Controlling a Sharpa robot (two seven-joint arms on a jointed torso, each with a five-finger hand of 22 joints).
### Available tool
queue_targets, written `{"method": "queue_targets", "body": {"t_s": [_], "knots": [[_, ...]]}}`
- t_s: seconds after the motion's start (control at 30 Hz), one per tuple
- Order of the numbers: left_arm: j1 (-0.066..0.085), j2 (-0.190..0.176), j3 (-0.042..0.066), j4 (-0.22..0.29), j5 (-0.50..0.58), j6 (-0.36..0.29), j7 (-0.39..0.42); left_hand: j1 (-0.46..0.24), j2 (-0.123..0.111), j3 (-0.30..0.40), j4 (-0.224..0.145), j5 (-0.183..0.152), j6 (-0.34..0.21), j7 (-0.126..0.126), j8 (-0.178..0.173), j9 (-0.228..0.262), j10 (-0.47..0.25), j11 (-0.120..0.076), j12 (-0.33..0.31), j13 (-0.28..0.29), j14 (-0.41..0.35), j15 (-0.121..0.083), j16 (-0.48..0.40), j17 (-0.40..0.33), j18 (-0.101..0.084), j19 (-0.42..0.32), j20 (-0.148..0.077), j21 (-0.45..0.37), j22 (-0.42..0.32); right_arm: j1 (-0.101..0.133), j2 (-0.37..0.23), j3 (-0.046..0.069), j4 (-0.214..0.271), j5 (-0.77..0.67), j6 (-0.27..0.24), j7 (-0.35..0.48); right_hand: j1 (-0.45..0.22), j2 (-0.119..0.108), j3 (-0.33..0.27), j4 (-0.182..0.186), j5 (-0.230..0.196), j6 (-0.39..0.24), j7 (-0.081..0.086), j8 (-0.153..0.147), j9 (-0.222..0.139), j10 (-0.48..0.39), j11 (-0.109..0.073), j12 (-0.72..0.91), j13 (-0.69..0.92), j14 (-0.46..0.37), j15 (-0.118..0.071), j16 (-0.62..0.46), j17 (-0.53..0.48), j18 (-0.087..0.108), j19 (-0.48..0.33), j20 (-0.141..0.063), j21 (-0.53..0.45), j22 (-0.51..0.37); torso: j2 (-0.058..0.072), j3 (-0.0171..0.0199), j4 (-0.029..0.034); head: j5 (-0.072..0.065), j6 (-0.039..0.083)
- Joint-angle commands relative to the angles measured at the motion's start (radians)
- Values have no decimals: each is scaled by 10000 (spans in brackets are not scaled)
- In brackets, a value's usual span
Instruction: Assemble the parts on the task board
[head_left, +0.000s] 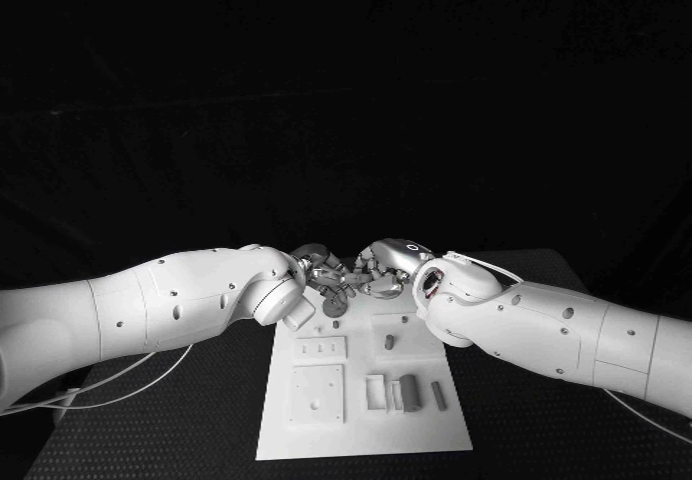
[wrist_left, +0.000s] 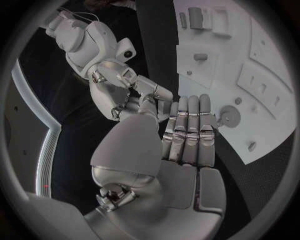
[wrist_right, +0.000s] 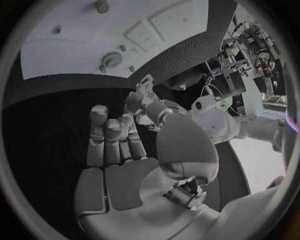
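- The white task board (head_left: 361, 440) lies mid-counter (head_left: 173, 440); grey parts sit at its 5 o'clock, a round toothed part (head_left: 336, 309) near 12 o'clock.
- Both hands meet over the board's far end — left robot hand (head_left: 320, 272) with fingers straight and empty, right robot hand (head_left: 378, 270) loosely curled, empty.
- The parts look small, rigid, light and smooth — likely best pinched by their sides.

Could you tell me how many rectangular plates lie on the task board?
3: a smaller plate mid-board on the left, another mid-board on the right, a larger plate nearer the robot. The left hand and right hand may hide others at the far end.
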Motion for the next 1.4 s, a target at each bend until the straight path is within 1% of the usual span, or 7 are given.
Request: {"method": "queue_targets", "body": {"t_s": [0.03, 0.23, 0.4, 0.63, 1.03, 1.3, 1.4], "knots": [[18, 60, 27, 47, 212, 125, 223, 198, 135, -60, -29, 31, 110, -28, 57, 11, 123, -20, 46, 31, 114, -20, -61, 28, 206, 24, -57, 7, 19, -14, 72, -3, 10, -110, 163, 123, -27, 45, 28, 10, 55, 233, 142, 173, 402, 56, -9, -66, -13, 36, -9, -42, 15, 193, 45, -29, 27, 132, 8, 3, 7, -7, -12], [18, 58, 27, 13, 314, 6, 260, 769, 428, 89, -41, 32, 320, -138, 150, 46, 347, -118, 106, 107, 180, -45, -76, 63, 203, 69, -78, 0, 35, -24, 91, -4, -31, -105, 180, 136, -32, 41, 29, 12, 55, 232, 142, 171, 402, 58, -9, -68, -13, 38, -9, -46, 15, 193, 47, -30, 24, 131, 11, 8, 0, 8, -46], [18, 61, 27, -10, 354, 6, 258, 1192, 535, 267, -34, 34, 421, -192, 180, 58, 462, -166, 111, 146, 230, -61, -90, 92, 194, 106, -91, -5, 39, -26, 73, -4, -4, -105, 153, 140, -35, 39, 32, 14, 56, 232, 142, 169, 403, 59, -9, -69, -13, 40, -9, -48, 15, 193, 49, -32, 22, 130, 14, 9, -6, 13, -59], [18, 54, 27, -1, 374, -17, 255, 1427, 563, 443, -37, 35, 507, -241, 201, 65, 546, -199, 103, 174, 293, -86, -90, 122, 190, 149, -113, -5, 42, -28, 56, -5, -15, -101, 186, 134, -39, 37, 34, 16, 56, 233, 142, 167, 403, 62, -10, -71, -13, 43, -9, -52, 16, 193, 52, -33, 19, 129, 18, 10, 0, 15, -79], [18, -92, 27, 11, 385, -35, 304, 1850, 626, 1236, -30, 36, 878, -465, 339, 142, 906, -368, 164, 301, 578, -218, 6, 276, 180, 376, -224, 34, 84, -45, -7, -6, -168, -87, 218, 96, -57, 12, 35, 20, 55, 223, 144, 155, 402, 61, -8, -79, -14, 44, -8, -64, 16, 193, 52, -35, 10, 127, 23, 13, -2, -11, -77], [18, -102, 27, 17, 385, 80, 295, 1881, 654, 1412, -49, 36, 930, -480, 355, 171, 960, -393, 161, 337, 613, -248, 25, 333, 169, 404, -258, 31, 113, -49, -20, -7, -215, 22, 70, 109, -95, -117, 64, 38, 58, 85, 189, 43, 366, 17, 28, -119, -14, 20, 20, -115, 21, 193, 38, -36, -39, 118, 32, 17, -1, -23, -104], [18, -104, 27, 9, 385, 104, 293, 1889, 661, 1435, -52, 37, 931, -480, 353, 174, 960, -393, 156, 340, 611, -250, 23, 340, 166, 402, -261, 28, 117, -49, -26, -7, -216, 215, -35, 137, -130, -267, 92, 82, 59, -124, 264, -118, 298, -52, 99, -155, -8, -30, 82, -166, 27, 193, 5, -22, -89, 115, 28, 16, -1, -27, -106]]}}
